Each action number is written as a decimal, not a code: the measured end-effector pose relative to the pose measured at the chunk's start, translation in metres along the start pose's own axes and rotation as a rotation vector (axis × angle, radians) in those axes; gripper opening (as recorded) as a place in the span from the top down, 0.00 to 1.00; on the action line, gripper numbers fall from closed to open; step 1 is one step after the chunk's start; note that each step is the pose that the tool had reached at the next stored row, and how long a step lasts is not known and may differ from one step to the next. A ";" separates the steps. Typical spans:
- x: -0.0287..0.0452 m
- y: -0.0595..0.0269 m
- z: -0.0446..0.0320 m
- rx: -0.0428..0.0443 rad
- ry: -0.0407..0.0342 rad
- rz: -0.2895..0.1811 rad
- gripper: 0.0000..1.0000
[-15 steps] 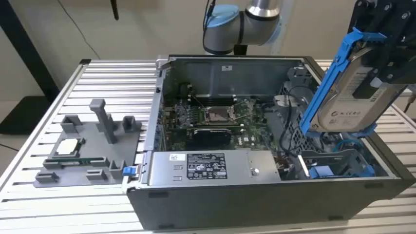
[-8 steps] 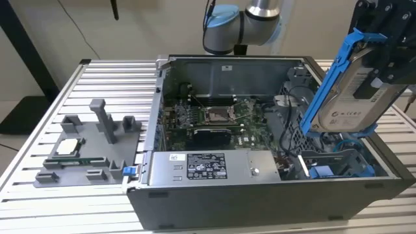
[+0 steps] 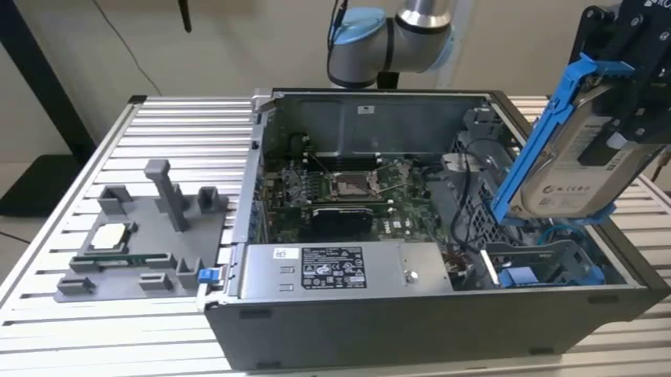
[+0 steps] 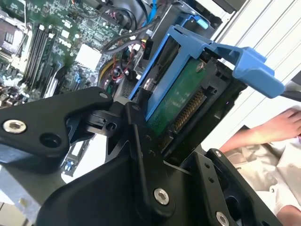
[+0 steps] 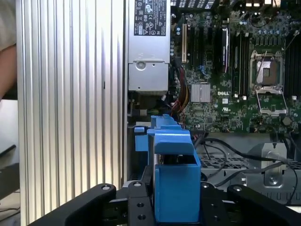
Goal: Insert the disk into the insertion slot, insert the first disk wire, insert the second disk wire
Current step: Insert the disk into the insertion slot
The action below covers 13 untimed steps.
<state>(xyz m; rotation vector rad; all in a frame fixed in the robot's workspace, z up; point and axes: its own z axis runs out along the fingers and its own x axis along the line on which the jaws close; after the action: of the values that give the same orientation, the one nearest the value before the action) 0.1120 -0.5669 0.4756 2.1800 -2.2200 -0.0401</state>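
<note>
Hand (image 3: 627,135): clamping the disk (image 3: 579,174), holding it tilted above the insertion slot (image 3: 537,261) at the exterior view's right of the computer case (image 3: 419,334). Handling, judged: squaring the disk to the slot mouth while avoiding the cables (image 5: 233,154).

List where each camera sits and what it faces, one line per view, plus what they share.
Exterior view: off the arm, raised, looking down into the open computer case; arm and gripper show.
Second wrist view: on the wrist, facing along the gripper at the circuit-board side of the disk; a person's arm beyond.
First wrist view: on the wrist, facing past the disk's blue carrier to the motherboard; gripper in the foreground.
Shared: all show the gripped disk; both wrist views show the motherboard.
</note>
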 end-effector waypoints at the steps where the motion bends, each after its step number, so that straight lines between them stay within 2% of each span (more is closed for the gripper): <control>1: 0.0006 -0.0006 0.0008 0.0000 -0.0001 0.000 1.00; 13: 0.0062 -0.0083 0.0143 0.0000 0.0000 0.000 1.00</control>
<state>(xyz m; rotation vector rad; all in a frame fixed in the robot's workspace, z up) 0.1197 -0.5733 0.4610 2.1800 -2.2200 -0.0401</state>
